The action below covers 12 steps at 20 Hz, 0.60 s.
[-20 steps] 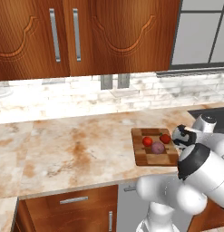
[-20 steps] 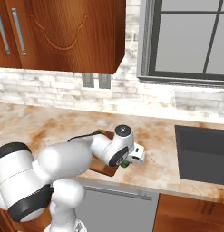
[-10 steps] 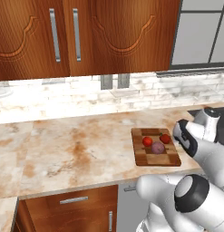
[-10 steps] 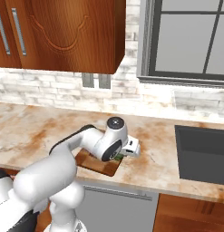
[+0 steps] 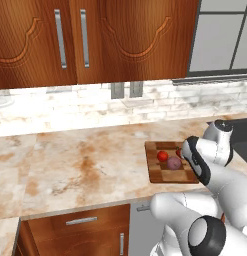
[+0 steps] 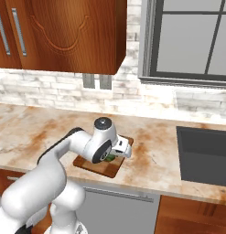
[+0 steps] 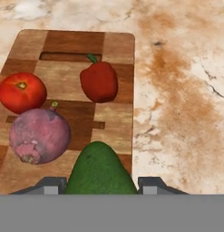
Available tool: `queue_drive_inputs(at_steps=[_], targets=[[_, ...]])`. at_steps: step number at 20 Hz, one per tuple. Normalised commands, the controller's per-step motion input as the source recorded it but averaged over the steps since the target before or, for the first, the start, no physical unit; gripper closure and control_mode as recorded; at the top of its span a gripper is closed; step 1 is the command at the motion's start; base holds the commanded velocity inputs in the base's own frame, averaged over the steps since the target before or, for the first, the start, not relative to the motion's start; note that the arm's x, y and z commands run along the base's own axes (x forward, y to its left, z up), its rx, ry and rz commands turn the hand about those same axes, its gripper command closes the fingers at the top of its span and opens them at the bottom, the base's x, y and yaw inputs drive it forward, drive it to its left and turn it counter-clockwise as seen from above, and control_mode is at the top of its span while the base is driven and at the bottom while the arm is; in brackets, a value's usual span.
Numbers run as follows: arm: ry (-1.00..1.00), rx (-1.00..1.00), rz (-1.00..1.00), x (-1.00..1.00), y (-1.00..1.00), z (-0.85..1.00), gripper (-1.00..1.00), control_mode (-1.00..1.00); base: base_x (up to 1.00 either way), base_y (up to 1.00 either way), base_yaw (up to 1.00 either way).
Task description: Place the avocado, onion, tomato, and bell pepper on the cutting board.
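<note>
Dark green avocado (image 7: 100,170), smooth (pear-shaped), between fingers (image 7: 152,185)

Marble counter (image 5: 70,165) beneath wooden cabinets (image 5: 95,40) (brick backsplash), window (image 6: 192,41) above a dark sink (image 6: 206,153).

I count one cutting board (image 7: 118,50) on the surface (image 7: 186,90). Vegetables come to four, one of each kind: one tomato (image 7: 21,92), one onion (image 7: 39,135), one bell pepper (image 7: 99,81) and one avocado (image 7: 99,170). From the base views I also count one sink (image 6: 203,153), one window (image 6: 190,41), and two handles (image 5: 70,38) on the upper cabinets.
</note>
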Motion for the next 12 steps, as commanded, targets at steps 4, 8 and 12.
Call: queue_drive_inputs(at_steps=[4, 8, 12], targets=[[0.00, 0.00, 0.00, 0.00, -0.09, -0.25, 1.00, -1.00, 0.00, 0.00, 0.00], [0.00, 0.00, 0.00, 0.00, -0.01, -0.21, 1.00, -1.00, 0.00, 0.00, 0.00], [0.00, 0.00, 0.00, -0.02, 0.01, -0.04, 1.00, -1.00, 0.00, 0.00, 0.00]])
